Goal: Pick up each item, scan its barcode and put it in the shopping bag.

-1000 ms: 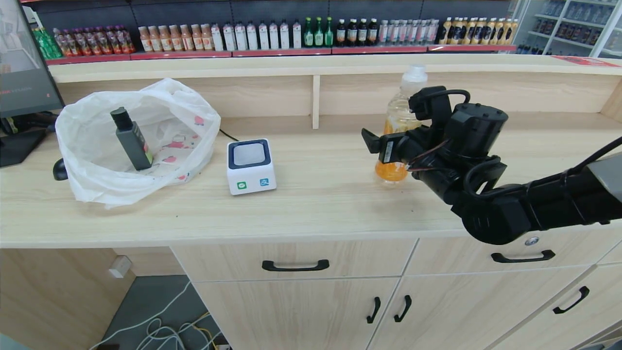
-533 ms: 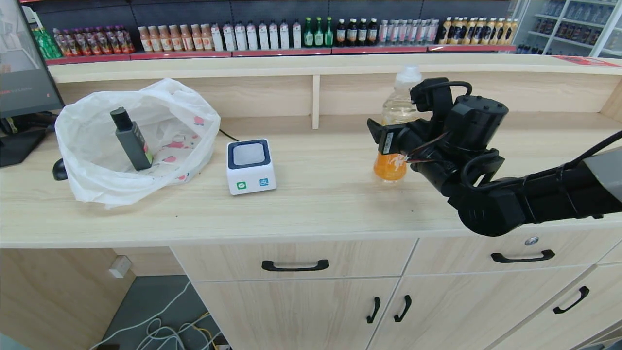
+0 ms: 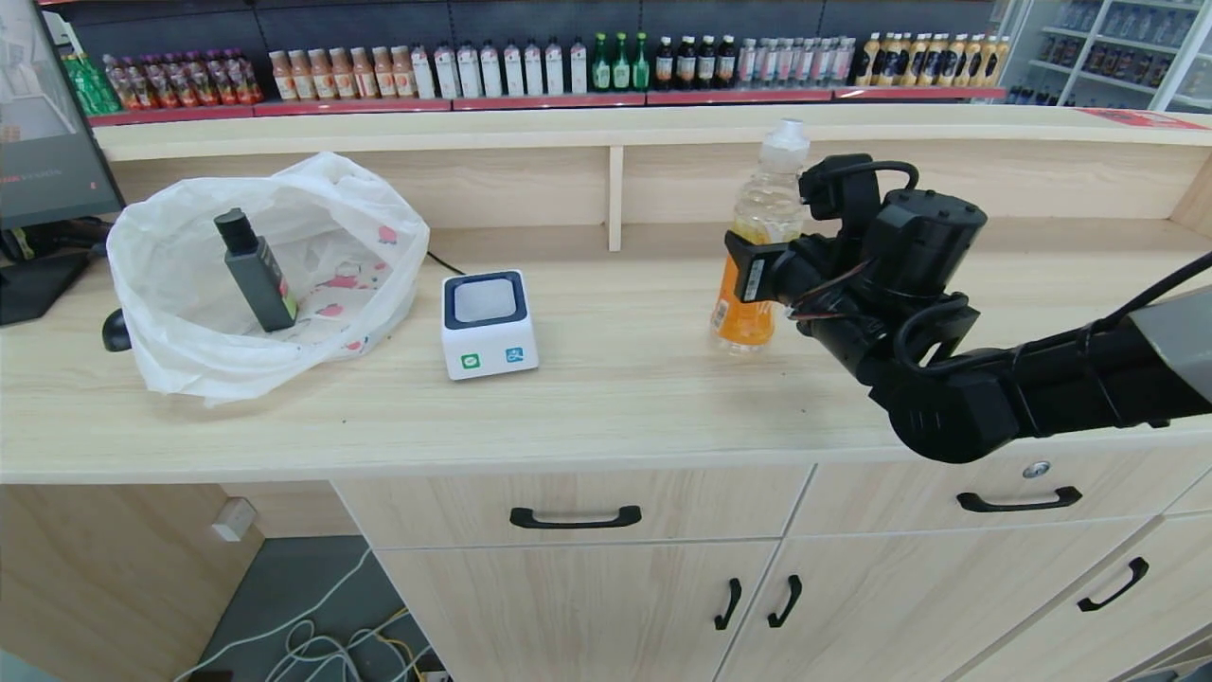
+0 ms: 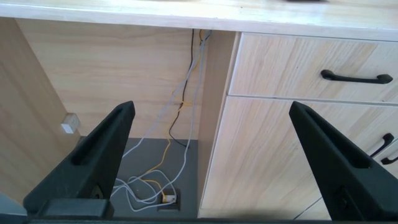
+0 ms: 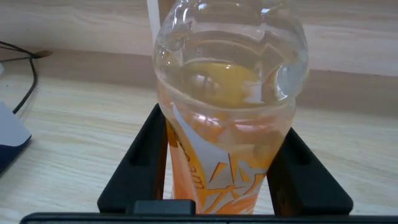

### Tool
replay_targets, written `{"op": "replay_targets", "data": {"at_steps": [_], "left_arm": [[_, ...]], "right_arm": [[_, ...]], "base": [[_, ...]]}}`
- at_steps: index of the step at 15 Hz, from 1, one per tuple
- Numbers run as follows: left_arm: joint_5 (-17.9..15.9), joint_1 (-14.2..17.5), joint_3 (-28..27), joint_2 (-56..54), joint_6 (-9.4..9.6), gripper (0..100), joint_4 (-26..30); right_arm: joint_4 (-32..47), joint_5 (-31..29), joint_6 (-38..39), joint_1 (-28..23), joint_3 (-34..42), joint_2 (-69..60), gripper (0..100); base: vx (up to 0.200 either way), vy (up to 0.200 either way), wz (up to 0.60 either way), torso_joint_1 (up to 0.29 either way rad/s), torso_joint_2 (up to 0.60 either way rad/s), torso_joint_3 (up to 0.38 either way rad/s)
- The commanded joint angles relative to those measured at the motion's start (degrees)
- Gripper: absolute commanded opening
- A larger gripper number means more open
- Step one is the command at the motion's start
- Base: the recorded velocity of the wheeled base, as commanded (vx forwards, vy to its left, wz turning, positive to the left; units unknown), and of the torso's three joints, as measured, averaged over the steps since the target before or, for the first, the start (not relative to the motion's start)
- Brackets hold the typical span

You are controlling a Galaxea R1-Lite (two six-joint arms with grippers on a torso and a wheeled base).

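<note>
My right gripper [image 3: 762,270] is shut on an orange drink bottle [image 3: 755,246] with a white cap, holding it upright and a little tilted over the right half of the wooden counter [image 3: 606,407]. The right wrist view has the bottle [image 5: 231,118] squeezed between both black fingers [image 5: 140,162]. The white scanner box [image 3: 488,323] sits mid-counter to the bottle's left. Farther left lies the open white shopping bag [image 3: 189,313] with a dark green bottle [image 3: 256,272] standing inside it. My left gripper [image 4: 208,155] hangs open below the counter's edge, facing the cabinet front.
A raised shelf [image 3: 606,142] runs along the back of the counter, with a divider [image 3: 615,199] behind the scanner. A monitor [image 3: 47,123] stands at the far left. Drawers with black handles [image 3: 576,518] sit under the counter, and cables [image 4: 155,180] lie on the floor.
The right gripper has closed on the orange bottle and shifted it slightly left and up off its former spot. The bag, scanner and dark bottle have not moved.
</note>
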Motion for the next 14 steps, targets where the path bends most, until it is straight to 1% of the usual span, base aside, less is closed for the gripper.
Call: {"op": "replay_targets", "data": {"at_steps": [1, 6, 11, 14], "left_arm": [[0.00, 0.00, 0.00, -0.02, -0.03, 100, 0.00], [0.00, 0.00, 0.00, -0.02, -0.03, 100, 0.00], [0.00, 0.00, 0.00, -0.02, 0.06, 100, 0.00], [0.00, -0.09, 0.00, -0.02, 0.06, 100, 0.00]], "right_arm": [[-0.15, 0.00, 0.22, 0.01, 0.15, -0.13, 0], [-0.15, 1.41, 0.22, 0.01, -0.12, -0.57, 0], [-0.24, 1.50, 0.40, 0.01, -0.20, -1.89, 0], [-1.12, 1.50, 1.10, 0.09, 1.73, -3.56, 0]], "base": [[0.000, 0.000, 0.00, 0.000, 0.00, 0.000], [0.000, 0.000, 0.00, 0.000, 0.00, 0.000], [0.000, 0.000, 0.00, 0.000, 0.00, 0.000], [0.000, 0.000, 0.00, 0.000, 0.00, 0.000]]}}
